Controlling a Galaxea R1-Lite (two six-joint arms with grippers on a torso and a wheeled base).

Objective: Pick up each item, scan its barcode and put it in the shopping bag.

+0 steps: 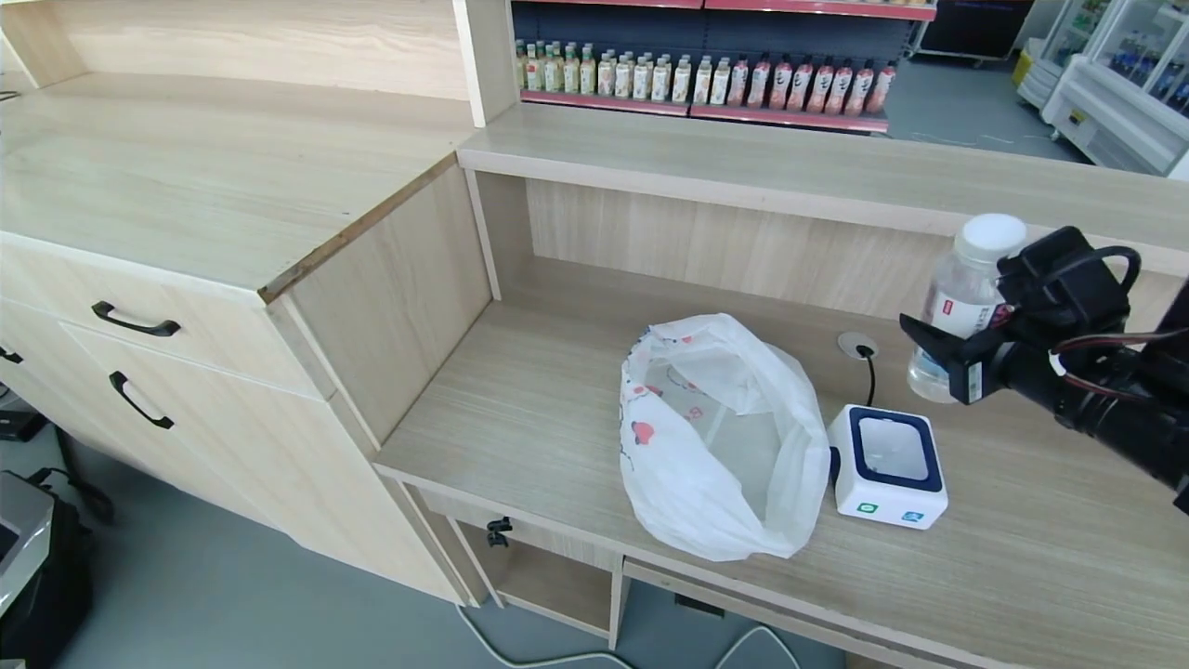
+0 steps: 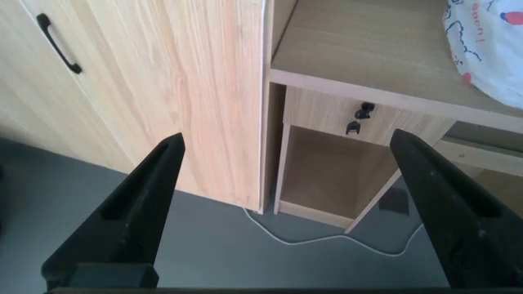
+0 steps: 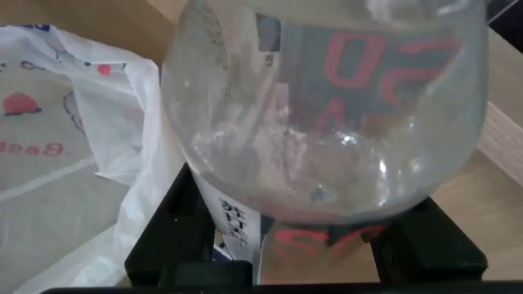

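A clear water bottle with a white cap and a red-and-white label hangs upright over the counter's right side, with my right gripper shut on its lower body. It is a little behind and to the right of the white barcode scanner with a dark blue frame. In the right wrist view the bottle is very close, with the gripper clamped under it. The white shopping bag lies open on the counter just left of the scanner. My left gripper hangs open below the counter's front edge, with nothing in it.
The scanner's black cable runs back to a grommet in the counter. A taller cabinet with drawers stands to the left. A raised ledge borders the counter's back. A drawer lock and a floor cable lie under the counter.
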